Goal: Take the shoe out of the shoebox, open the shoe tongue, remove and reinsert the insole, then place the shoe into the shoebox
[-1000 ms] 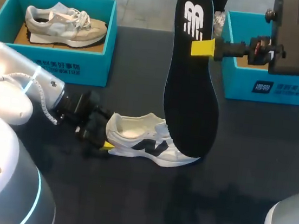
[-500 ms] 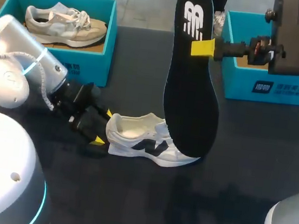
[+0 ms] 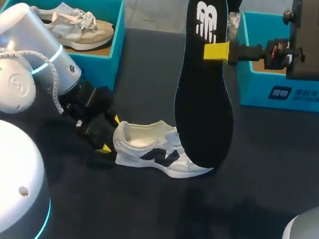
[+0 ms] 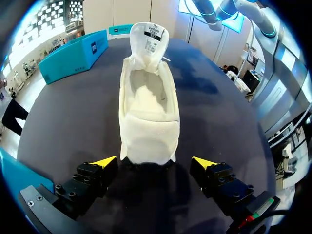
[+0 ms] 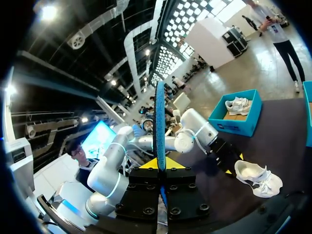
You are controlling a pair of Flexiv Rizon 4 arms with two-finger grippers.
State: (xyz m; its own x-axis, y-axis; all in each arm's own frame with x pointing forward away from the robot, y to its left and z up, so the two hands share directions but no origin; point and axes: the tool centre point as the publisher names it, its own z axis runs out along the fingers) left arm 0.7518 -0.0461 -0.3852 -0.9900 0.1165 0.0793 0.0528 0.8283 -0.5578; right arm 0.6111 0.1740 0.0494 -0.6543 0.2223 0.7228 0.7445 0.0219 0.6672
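A white shoe (image 3: 155, 151) with dark side marks lies on the dark table, toe to the right, its tongue pulled forward (image 4: 149, 36) and its inside bare. My left gripper (image 3: 109, 135) sits at the heel, open, one yellow tip on each side and just behind the heel (image 4: 148, 146); the left gripper (image 4: 154, 162) touches nothing. High above the shoe, my right gripper (image 3: 211, 50) is shut on the black insole (image 3: 202, 101), which hangs upright with its lower end near the shoe's toe. In the right wrist view the insole (image 5: 160, 122) stands edge-on between the right gripper's fingers (image 5: 160, 168).
A teal shoebox (image 3: 89, 73) holding a beige shoe (image 3: 72, 24) stands at the back left, close to my left arm. A second teal shoebox (image 3: 290, 95) stands at the back right, behind my right arm. Bare dark tabletop stretches in front of the shoe.
My left arm's wrist housing has swung up and to the right, and its gripper has shifted slightly at the heel. The right arm, insole and shoe have stayed put.
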